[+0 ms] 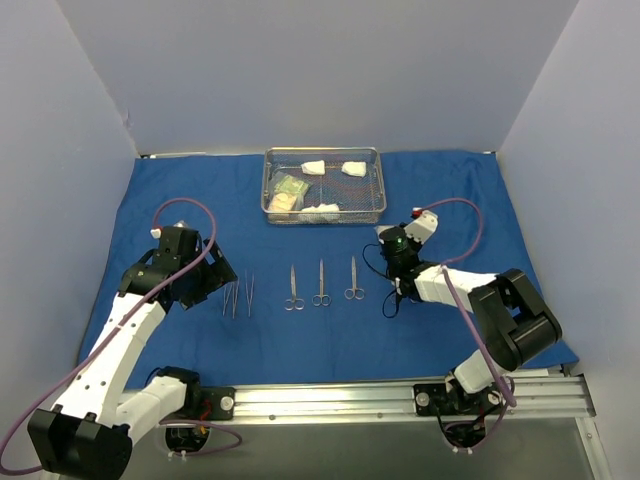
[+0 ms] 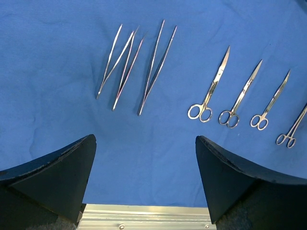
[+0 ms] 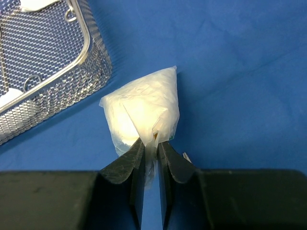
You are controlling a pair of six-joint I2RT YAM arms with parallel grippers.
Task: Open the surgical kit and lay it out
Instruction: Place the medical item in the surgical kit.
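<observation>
The blue drape point(image 1: 150, 200) lies spread flat. On its far side stands the wire-mesh tray point(image 1: 377, 152) with white gauze pads point(image 1: 313, 167) and packets point(image 1: 290, 187) inside. Three scissors point(image 2: 211, 88) lie in a row, with forceps point(image 2: 293, 129) at their right and tweezers point(image 2: 122, 67) at their left. My left gripper point(image 2: 145, 143) is open over bare cloth, near the tweezers point(image 1: 238, 295). Just off the tray's near right corner point(image 3: 86, 52), my right gripper point(image 3: 151, 143) is shut on the edge of a clear packet point(image 3: 141, 108) with white filling.
Grey walls enclose the table on three sides. A metal rail point(image 1: 400, 398) runs along the near edge, past the drape's front hem point(image 2: 144, 211). Bare cloth lies right of the forceps point(image 1: 500, 200) and left of the tweezers.
</observation>
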